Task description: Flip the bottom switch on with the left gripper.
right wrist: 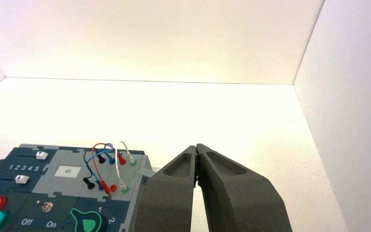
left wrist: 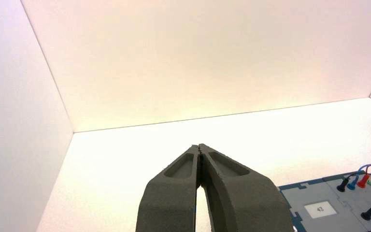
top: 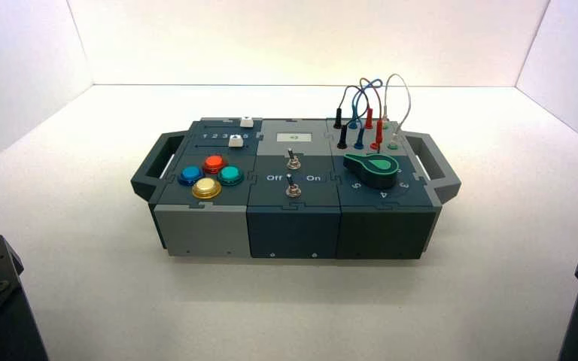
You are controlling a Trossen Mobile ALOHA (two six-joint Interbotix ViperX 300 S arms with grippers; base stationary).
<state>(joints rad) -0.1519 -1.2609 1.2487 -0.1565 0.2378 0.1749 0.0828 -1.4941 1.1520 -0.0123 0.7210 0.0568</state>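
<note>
Currently: left gripper (left wrist: 199, 146) clenched, tips touching, over bare floor, well apart from box (top: 293, 226) | bottom switch (top: 293, 186) at centre of high view, between "Off" and "On" | right gripper (right wrist: 196, 146) clenched, parked beside box.

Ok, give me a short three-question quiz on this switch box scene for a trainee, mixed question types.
1. True or false: the left gripper touches the bottom switch.
2. Which button sits nearest the front edge of the box? A red, B yellow, C blue.
3. Fill in: the bottom switch is lettered Off and ___.
Key: 1 false, it hangs clear of the box; 2 B, the yellow button; 3 On.
</note>
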